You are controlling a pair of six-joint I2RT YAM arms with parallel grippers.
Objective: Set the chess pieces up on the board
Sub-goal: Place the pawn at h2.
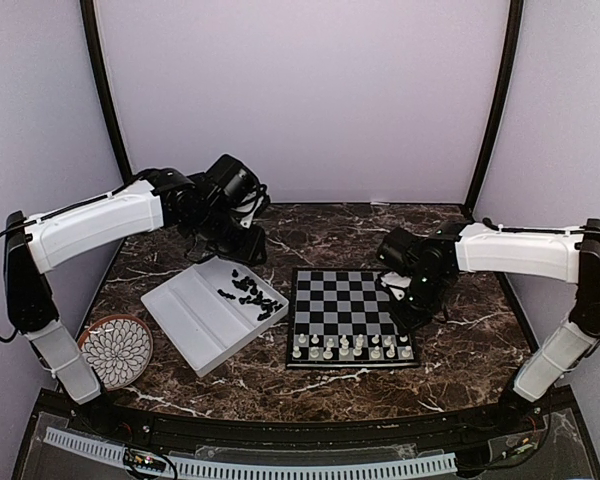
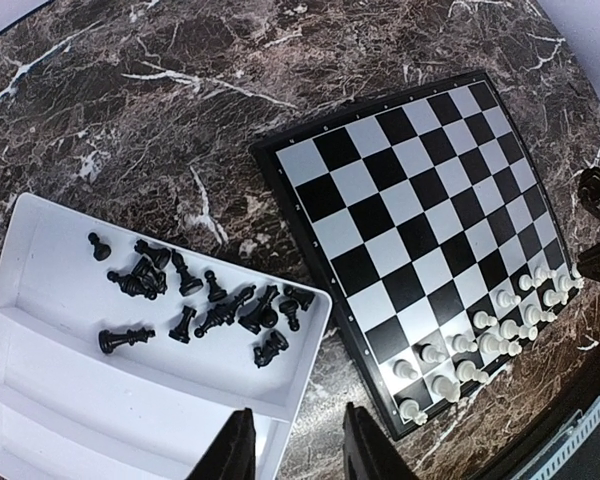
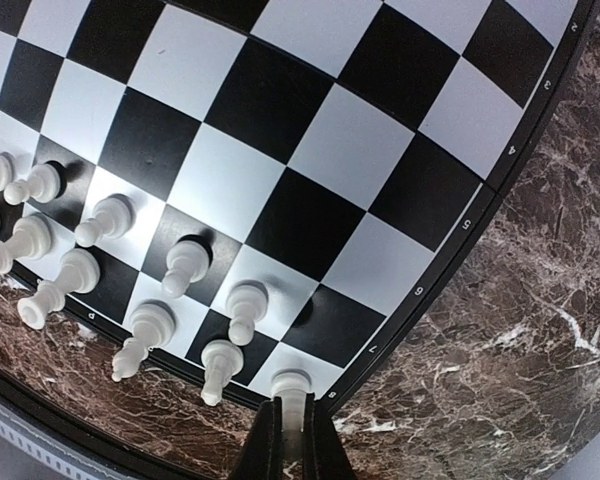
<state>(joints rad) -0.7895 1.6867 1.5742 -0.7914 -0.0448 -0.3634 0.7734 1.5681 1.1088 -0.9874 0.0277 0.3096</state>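
- Jaws first: your right jaws are clenched on a white pawn (image 3: 291, 383), which is held over the right end square of the second row. Your left jaws hang spread with nothing between them.
- White's side looks nearly done. The other white pieces (image 3: 185, 262) fill the two near rows, upright as far as the views show.
- The black pieces (image 2: 140, 282) all lie jumbled in one compartment of the white tray (image 2: 50, 400), just left of the board on the table (image 1: 360, 385). The far rows of the board are bare.
- Step in hand, as I read it: you are seating the last pawn of the white second row. The fingers hide whether its base sits flat on the square.
- The next move calls for a gentle release and a straight lift. The neighbours stand close beside it, and a sideways drift would likely tip one.
- After that the black set is yours to start. Several lie on their sides and tangled, so pick one at the edge of the heap.
- Pose: your right arm (image 1: 520, 250) reaches in from the right, with the wrist bent down over the board's near right corner.
- Your left arm (image 1: 95, 225) stretches over the tray's far edge, and its camera looks down on the tray's corner and the board.
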